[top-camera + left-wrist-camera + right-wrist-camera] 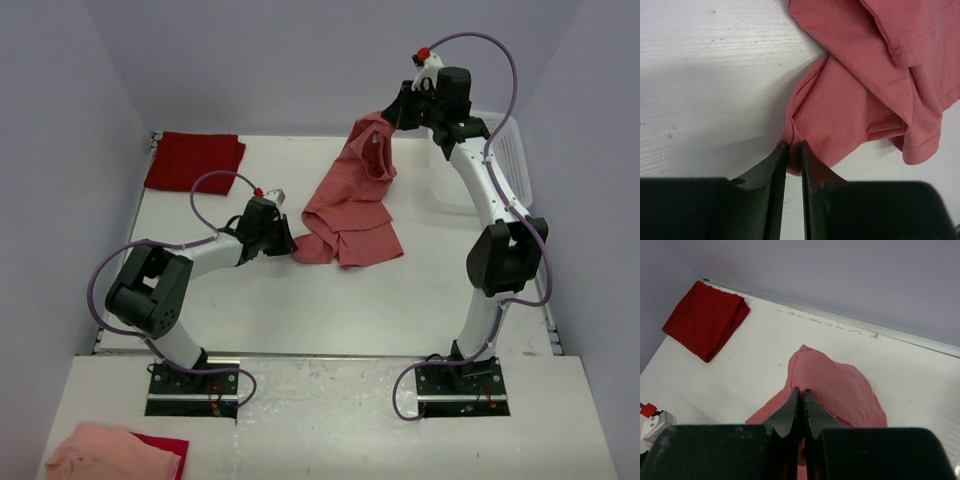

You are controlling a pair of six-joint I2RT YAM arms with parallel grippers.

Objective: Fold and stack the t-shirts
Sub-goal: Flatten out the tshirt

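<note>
Jaws of the right gripper hold up the soft salmon-red cloth t-shirt; left gripper jaws pinch its corner.

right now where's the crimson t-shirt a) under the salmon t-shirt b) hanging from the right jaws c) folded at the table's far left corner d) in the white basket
c: the crimson t-shirt lies folded at the far left corner of the table, apart from the salmon t-shirt

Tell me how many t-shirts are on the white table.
2. A folded dark red t-shirt lies at the far left corner; a salmon t-shirt is in the middle, lifted by the right claw and gripped by the left claw. More may be hidden.
</note>
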